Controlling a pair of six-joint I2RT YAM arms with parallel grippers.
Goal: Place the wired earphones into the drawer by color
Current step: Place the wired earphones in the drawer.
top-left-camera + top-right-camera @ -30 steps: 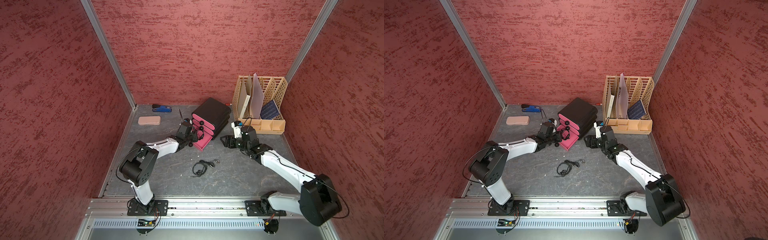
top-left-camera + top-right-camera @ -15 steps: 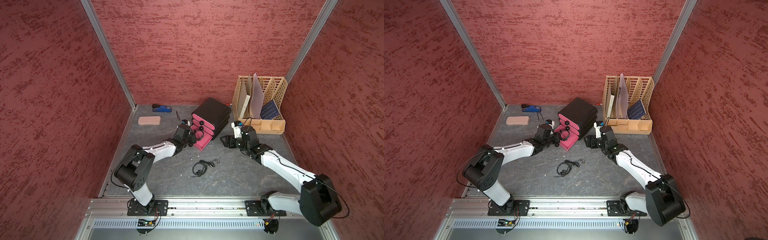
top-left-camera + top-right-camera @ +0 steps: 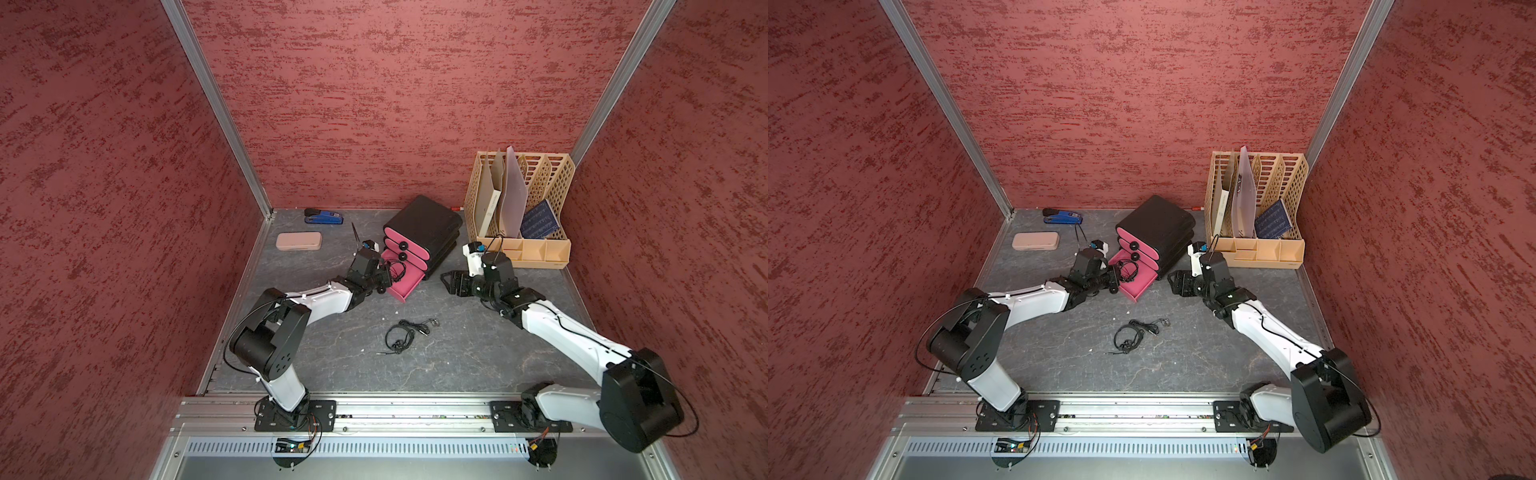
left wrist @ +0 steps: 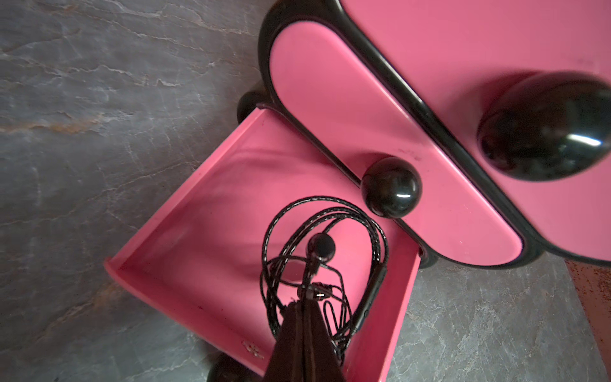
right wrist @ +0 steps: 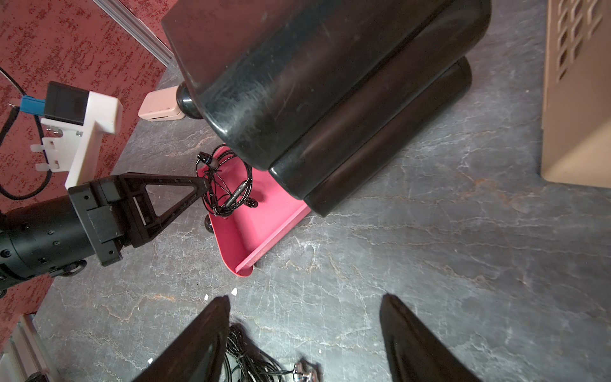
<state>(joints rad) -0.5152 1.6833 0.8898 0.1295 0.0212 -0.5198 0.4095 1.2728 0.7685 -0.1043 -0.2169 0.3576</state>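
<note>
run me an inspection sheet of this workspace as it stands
surface: grey stone-look table, a few white specks
job's things: held black earphones hang over the open pink bottom drawer; loose black earphones lie on the table
clutter: blue stapler, pink case, beige file organizer
grippers: left gripper jaws shut on the held black earphones; right gripper jaws open, empty
cables: black cable loops from the left wrist camera
surroundings: red textured walls, metal rail
</note>
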